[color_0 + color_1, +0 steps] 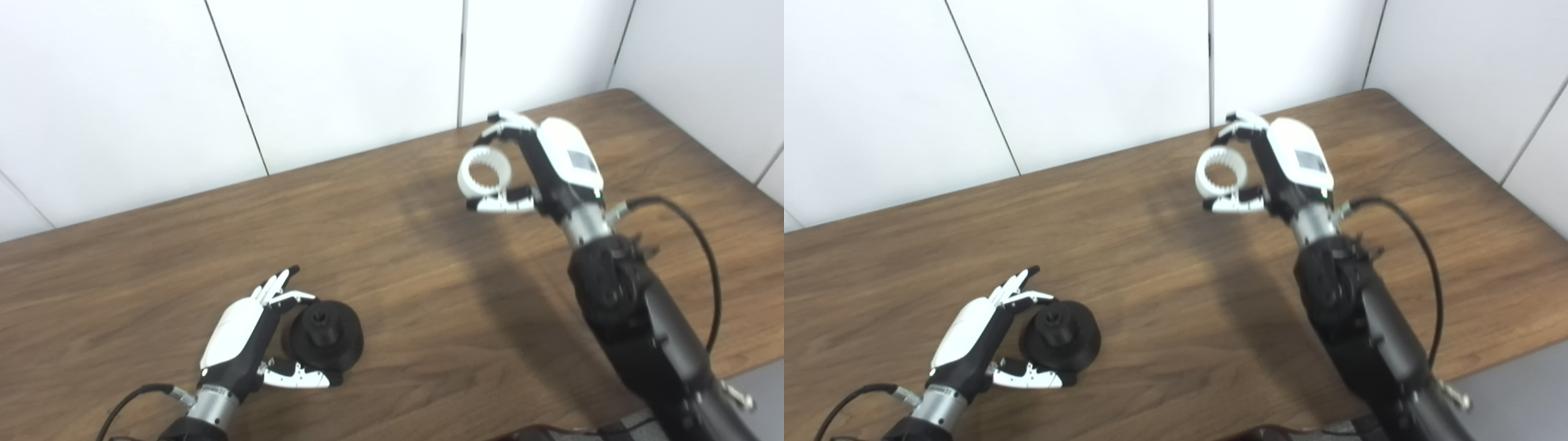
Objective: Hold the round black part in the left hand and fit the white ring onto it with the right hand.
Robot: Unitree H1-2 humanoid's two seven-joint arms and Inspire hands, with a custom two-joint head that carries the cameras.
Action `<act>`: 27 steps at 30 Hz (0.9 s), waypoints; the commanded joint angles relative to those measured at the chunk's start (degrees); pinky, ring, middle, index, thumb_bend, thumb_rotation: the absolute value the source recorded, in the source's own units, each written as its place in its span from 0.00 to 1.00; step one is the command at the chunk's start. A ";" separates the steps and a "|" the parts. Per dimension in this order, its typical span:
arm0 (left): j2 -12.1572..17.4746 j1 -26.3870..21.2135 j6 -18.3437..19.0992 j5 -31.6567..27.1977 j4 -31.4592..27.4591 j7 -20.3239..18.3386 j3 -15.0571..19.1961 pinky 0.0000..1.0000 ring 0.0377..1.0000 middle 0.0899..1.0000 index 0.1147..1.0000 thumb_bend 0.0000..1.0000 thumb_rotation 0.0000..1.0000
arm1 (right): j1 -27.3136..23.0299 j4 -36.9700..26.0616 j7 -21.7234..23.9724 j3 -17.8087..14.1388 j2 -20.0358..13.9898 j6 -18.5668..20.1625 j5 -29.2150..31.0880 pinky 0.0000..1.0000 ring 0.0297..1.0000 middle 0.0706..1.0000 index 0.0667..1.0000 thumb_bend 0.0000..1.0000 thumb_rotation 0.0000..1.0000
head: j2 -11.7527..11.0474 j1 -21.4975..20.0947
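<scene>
The round black part (pixel 326 335) rests on the wooden table (pixel 429 294) at the front left, its hub facing up. My left hand (pixel 245 343) is around it: the thumb lies against its near rim, one finger curls onto its far rim, and the other fingers stick out straight. The white ring (pixel 484 173), toothed on the inside, is held in the air over the back of the table. My right hand (pixel 539 171) is shut on it, fingers above and thumb below. The ring is far to the right of the black part.
White wall panels (pixel 343 79) stand right behind the table's far edge. The table's right corner (pixel 625 92) is close to the right hand. A black cable (pixel 704 245) loops off the right forearm. The front table edge (pixel 753 364) shows at the lower right.
</scene>
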 commanded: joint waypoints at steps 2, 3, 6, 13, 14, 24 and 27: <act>0.25 -1.97 -0.38 0.46 -0.53 0.81 0.45 1.00 1.00 1.00 0.57 0.91 0.28 | 0.60 -4.52 -1.92 -0.95 0.63 -3.01 -1.24 0.70 0.77 0.81 0.58 0.72 0.17 | 0.00 -0.01; 0.24 -2.03 -0.45 0.49 -0.51 0.84 0.43 1.00 1.00 1.00 0.57 0.91 0.28 | 1.88 -5.49 -1.94 -0.80 1.23 -3.31 -1.54 0.72 0.77 0.81 0.58 0.72 0.17 | -0.03 -0.10; 0.22 -2.19 -0.67 0.47 -0.30 0.98 0.40 1.00 1.00 1.00 0.57 0.91 0.29 | 4.30 -6.97 -1.75 -0.17 1.82 -4.43 -2.21 0.72 0.77 0.82 0.58 0.72 0.18 | 0.04 -0.25; -0.25 -2.00 -0.27 1.15 -0.62 1.28 0.21 1.00 1.00 1.00 0.57 0.91 0.29 | 5.51 -7.45 -1.01 -0.40 1.89 -6.29 -2.05 0.75 0.75 0.81 0.58 0.72 0.17 | 0.39 1.45; -0.39 -1.96 -0.24 1.20 -0.73 1.30 0.20 1.00 1.00 1.00 0.57 0.91 0.29 | 5.57 -7.61 -0.85 -0.42 1.88 -6.51 -1.89 0.75 0.75 0.81 0.58 0.72 0.16 | 0.57 1.96; -3.06 -2.21 1.63 3.07 -1.31 0.95 -1.04 1.00 1.00 1.00 0.57 0.91 0.30 | 6.46 -9.18 3.03 -0.09 0.85 -9.29 1.25 0.79 0.76 0.80 0.58 0.72 0.16 | 2.25 11.64; -4.01 -2.53 2.09 4.19 -1.13 1.11 -1.63 1.00 1.00 1.00 0.57 0.91 0.29 | 6.63 -9.76 4.62 0.94 1.23 -10.11 1.65 0.80 0.77 0.80 0.58 0.71 0.15 | 2.63 13.93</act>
